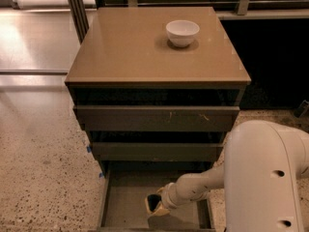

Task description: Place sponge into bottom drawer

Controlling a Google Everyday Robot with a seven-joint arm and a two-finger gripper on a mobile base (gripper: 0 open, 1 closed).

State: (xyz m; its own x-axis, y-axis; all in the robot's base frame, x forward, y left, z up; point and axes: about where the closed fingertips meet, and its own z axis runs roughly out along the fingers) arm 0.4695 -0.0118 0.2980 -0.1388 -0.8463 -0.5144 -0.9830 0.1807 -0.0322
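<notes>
The bottom drawer [120, 197] is pulled open at the foot of the cabinet, with a flat grey floor and thin sides. My gripper [155, 205] is low inside it, toward the front middle, just above the floor. Its yellow pads [149, 206] are closed around a small dark block that I take for the sponge [155, 202]; most of it is hidden by the pads. My white forearm [198, 187] reaches in from the right.
A white bowl [182, 32] stands on the cabinet top [130, 52] at the back right. The two upper drawers [154, 117] stand slightly open. My big white arm link [265, 178] fills the lower right. Speckled floor [43, 178] lies to the left.
</notes>
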